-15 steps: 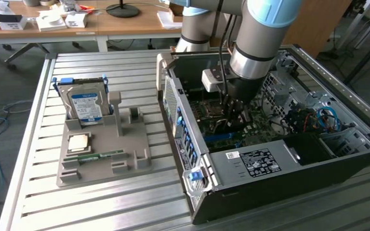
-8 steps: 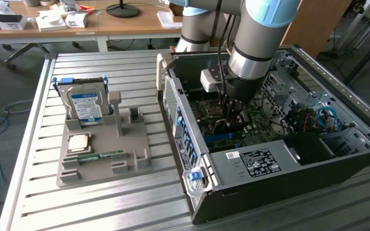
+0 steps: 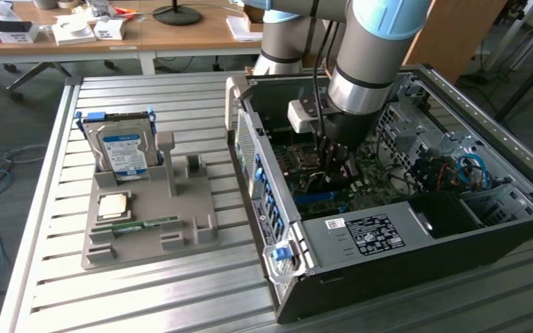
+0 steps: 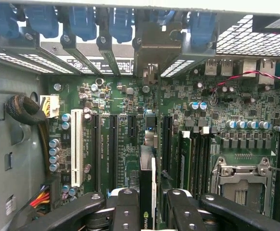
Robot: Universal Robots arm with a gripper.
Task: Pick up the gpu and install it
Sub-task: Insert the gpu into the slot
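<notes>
The gpu appears edge-on in the wrist view, a thin dark card with a green logo near my fingers. Its pale metal bracket stands against the case's rear slot openings. My gripper is shut on the card, one black finger on each side. The card hangs over the green motherboard, in line with the long dark slots; I cannot tell whether it is seated. In the exterior view my gripper reaches down into the open computer case.
Beside the case on the slatted table, a grey fixture holds a silver hard drive, a processor chip and a green memory stick. The processor socket and a black cable bundle flank the card.
</notes>
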